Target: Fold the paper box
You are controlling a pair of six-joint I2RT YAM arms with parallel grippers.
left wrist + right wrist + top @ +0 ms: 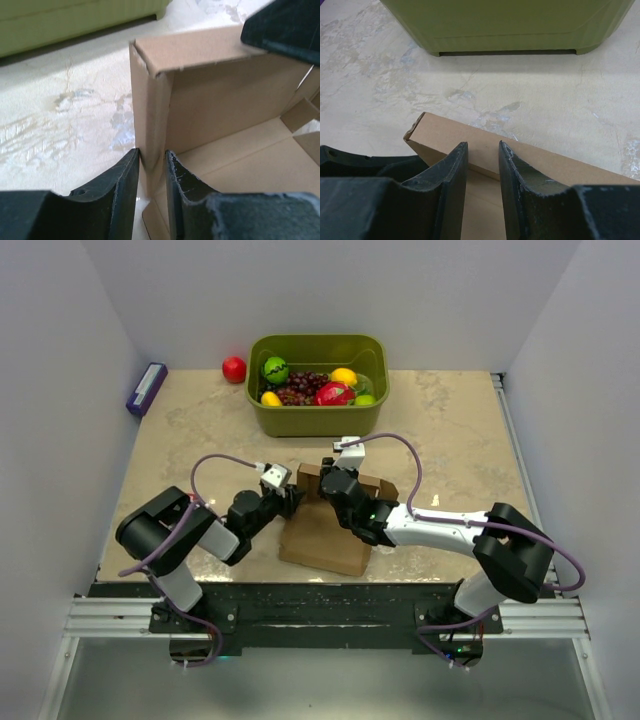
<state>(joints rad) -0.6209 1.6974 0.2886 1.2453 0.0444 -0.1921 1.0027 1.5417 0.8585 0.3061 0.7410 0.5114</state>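
Far left: a slim purple pack (146,388) lies against the wall, well apart from the work.
Next along: a red ball (234,368) sits on the table (450,440) just beside the green tub (318,380) of fruit, at the back.
Left gripper (292,498): reaching in from the left, it has its fingers (122,185) either side of the box's raised left wall and pinches that wall low down, near the far left corner.
The paper box (320,540): it sits in the middle of the table, between the two arms and nearer to them than the tub. Its floor lies flat, and its left wall and far wall stand up.
Axes: the pinched left wall runs away from the arm bases toward the tub. The far wall runs across, left to right, with its top strip folded over inward.
Right gripper (330,478): it comes in from the right over the box floor and sits at the far wall's top strip. The fingers are parted a little and I see nothing caught between them. The wall's length crosses the gap instead of sitting in it.
What the next move turns on: the box floor lies to the right of the left claw and on the near side of the right claw, so both claws work the same far left corner. I judge the right claw better placed to press the strip down while the left steadies its wall.
Risk: thin card may buckle at that corner.
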